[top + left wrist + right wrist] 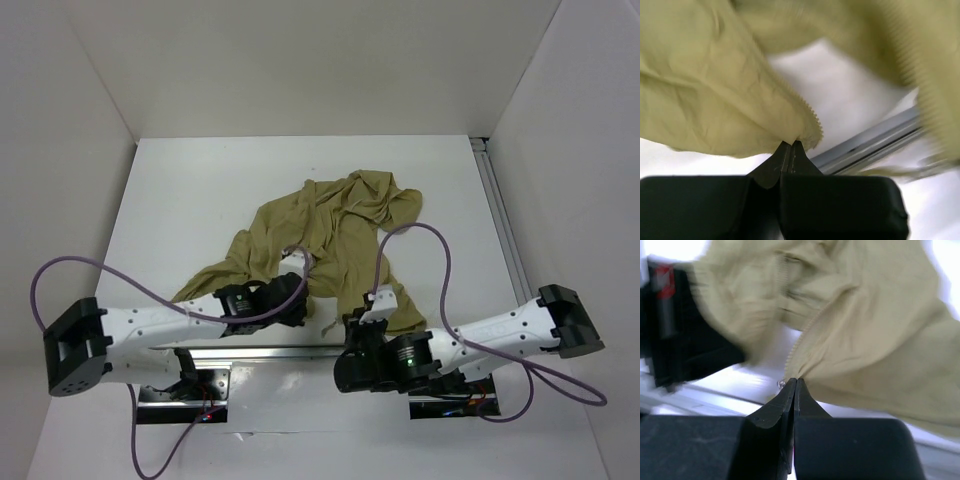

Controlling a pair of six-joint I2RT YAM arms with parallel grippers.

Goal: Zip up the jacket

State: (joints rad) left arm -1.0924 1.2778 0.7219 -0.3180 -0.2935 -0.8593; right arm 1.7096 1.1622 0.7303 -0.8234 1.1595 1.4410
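Observation:
The olive-tan jacket (pixel 335 225) lies crumpled and unzipped on the white table, its hem at the near edge. My left gripper (pixel 303 303) is shut on the lower corner of one front panel, right by its zipper teeth (pixel 807 107). In the left wrist view the jacket (pixel 710 85) bunches up above the closed left gripper (pixel 791 143). My right gripper (pixel 362 322) is shut on the bottom end of the other zipper edge (pixel 799 345). The right wrist view shows the jacket (pixel 875 325) pinched in the right gripper (pixel 796 380), with a small silvery metal piece (pixel 781 384) beside the tips.
A metal rail (pixel 260 352) runs along the table's near edge, seen also as the rail (pixel 870 142) in the left wrist view. White walls (pixel 60 180) enclose the table on three sides. Purple cables (pixel 420 235) loop over both arms.

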